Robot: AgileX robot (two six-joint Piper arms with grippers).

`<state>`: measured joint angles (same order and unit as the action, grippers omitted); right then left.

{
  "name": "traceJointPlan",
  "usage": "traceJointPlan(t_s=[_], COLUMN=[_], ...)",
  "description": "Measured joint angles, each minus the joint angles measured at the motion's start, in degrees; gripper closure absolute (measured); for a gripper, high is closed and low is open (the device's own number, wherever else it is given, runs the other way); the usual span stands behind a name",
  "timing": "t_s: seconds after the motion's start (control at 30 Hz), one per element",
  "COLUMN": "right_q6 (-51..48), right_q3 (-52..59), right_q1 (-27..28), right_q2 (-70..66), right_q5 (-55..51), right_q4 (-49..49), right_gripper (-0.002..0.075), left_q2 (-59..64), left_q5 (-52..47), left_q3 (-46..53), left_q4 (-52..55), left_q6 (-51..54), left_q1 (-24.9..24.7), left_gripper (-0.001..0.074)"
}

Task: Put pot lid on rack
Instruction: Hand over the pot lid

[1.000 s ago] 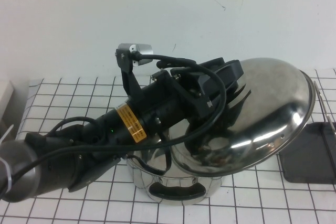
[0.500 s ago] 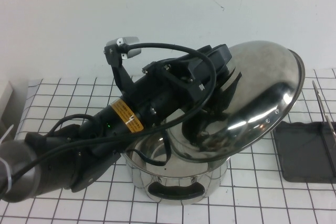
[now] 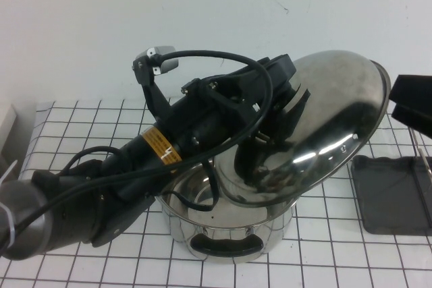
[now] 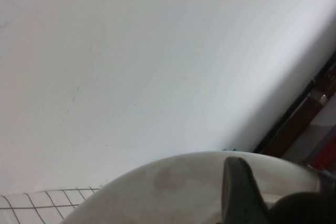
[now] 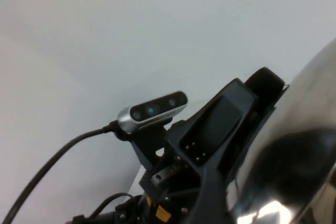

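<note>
Pot lid (image 3: 331,119) hangs tilted above the open pot (image 3: 223,224), the left tool (image 3: 287,102) pinching its central knob so the dome can swing right toward the rack (image 3: 395,193). The right tool (image 3: 412,106) waits far right; its spread can't be told.

**White grid-lined table, pot and rack tray on it**

The table (image 3: 81,133) has a white top with black grid lines. A steel pot (image 3: 226,234) stands near its front edge. The rack (image 3: 395,193) sits toward the right edge.
</note>
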<state>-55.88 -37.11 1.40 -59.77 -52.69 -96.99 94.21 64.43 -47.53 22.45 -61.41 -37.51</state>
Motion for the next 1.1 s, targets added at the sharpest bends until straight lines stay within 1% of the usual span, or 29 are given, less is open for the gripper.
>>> traceJointPlan(t_s=[0.2,0.33,0.47,0.6,0.83,0.97,1.0,1.03,1.1], right_q6=[1.46,1.65,1.65,1.03,-2.71,-3.63,-4.42,-5.34,-7.1], right_q3=[-4.73,-8.07,-10.52,-12.35,-13.0,-13.14,-13.14,-13.14,-13.26], right_q1=[0.0,-1.52,-5.01,-8.24,-9.17,-9.17,-9.17,-9.17,-9.17], right_q2=[-6.47,-9.54,-12.48,-15.17,-16.45,-16.45,-16.45,-16.45,-16.45], right_q5=[-2.74,-3.0,-2.63,-1.45,-2.48,-2.85,-2.88,-2.88,-2.92], right_q4=[0.12,0.24,0.34,0.34,-1.09,-1.19,-1.02,-0.77,-0.21], right_gripper=[0.0211,0.0238,0.0297,0.0372,0.0573,0.0582,0.0615,0.065,0.0661], left_q2=[0.0,0.0,0.0,0.0,0.22,0.22,0.22,0.22,0.22], left_q5=[0.0,0.0,0.35,0.42,0.02,0.02,-0.12,-0.26,-0.27], left_q3=[0.0,0.0,0.0,0.0,0.0,0.0,0.0,0.0,0.0], left_q4=[-0.31,-1.5,-2.21,-2.21,-1.73,-1.73,-1.73,-1.64,-1.28], left_q6=[-0.27,-0.27,-0.37,-0.37,-0.27,0.22,0.21,0.21,0.21], left_q1=[0.0,0.0,0.0,0.0,0.0,0.0,0.0,0.0,0.0], left_gripper=[0.0422,0.0422,0.0422,0.0422,0.0422,0.0417,0.0402,0.037,0.0297])
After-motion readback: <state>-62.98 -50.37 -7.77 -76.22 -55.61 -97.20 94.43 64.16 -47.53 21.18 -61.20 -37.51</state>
